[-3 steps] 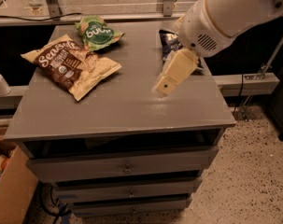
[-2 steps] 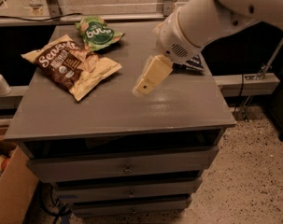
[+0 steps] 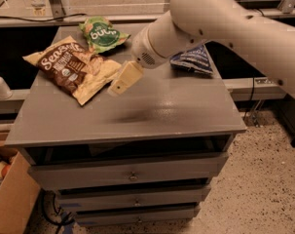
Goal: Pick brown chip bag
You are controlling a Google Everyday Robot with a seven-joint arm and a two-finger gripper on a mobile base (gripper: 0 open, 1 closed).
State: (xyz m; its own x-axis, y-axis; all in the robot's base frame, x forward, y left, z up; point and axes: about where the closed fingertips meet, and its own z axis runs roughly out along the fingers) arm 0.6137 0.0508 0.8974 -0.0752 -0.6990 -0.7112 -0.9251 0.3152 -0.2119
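Note:
The brown chip bag [image 3: 73, 68] lies flat at the back left of the grey cabinet top [image 3: 166, 106], tan with a dark brown centre panel and white script. My gripper [image 3: 117, 87] hangs above the cabinet top just right of the bag's right edge, at the end of the large white arm [image 3: 210, 18] that reaches in from the upper right. Its cream finger points down and left toward the bag and does not touch it.
A small green bag [image 3: 102, 33] lies behind the brown bag. A dark navy-blue bag [image 3: 193, 61] lies at the back right, partly hidden by the arm. The cabinet has drawers [image 3: 132, 174] below. A cardboard box [image 3: 10, 199] stands at the lower left on the speckled floor.
The arm and gripper have swung left across the cabinet top, from its right side to beside the brown chip bag. The bags have not moved.

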